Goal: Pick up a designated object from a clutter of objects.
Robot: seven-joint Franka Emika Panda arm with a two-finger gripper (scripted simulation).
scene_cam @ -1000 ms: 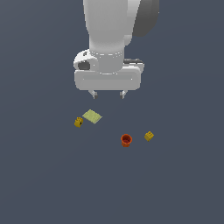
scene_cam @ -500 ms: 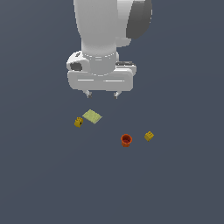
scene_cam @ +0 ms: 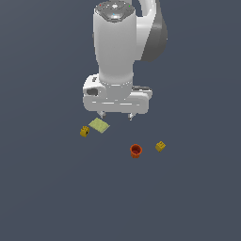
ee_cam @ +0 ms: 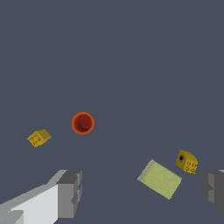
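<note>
Your gripper (scene_cam: 116, 115) hangs spread and empty at frame centre, cup (scene_cam: 135, 150) lower right of it

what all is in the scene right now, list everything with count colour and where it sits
cup: one, orange-red, hollow top up, on the floor between the card and the block on the exterior view's right, touching neither.
yellow blocks: two; one just beside the card on the exterior view's left, one apart on the exterior view's right of the cup.
card: one, pale green, flat square, lying below the gripper's fingertips.
floor: one, dark grey-blue, under everything.
arm: one, white and grey, hanging from above.
gripper: one, fingers spread, holding nothing, above the card and clear of the cup.
</note>
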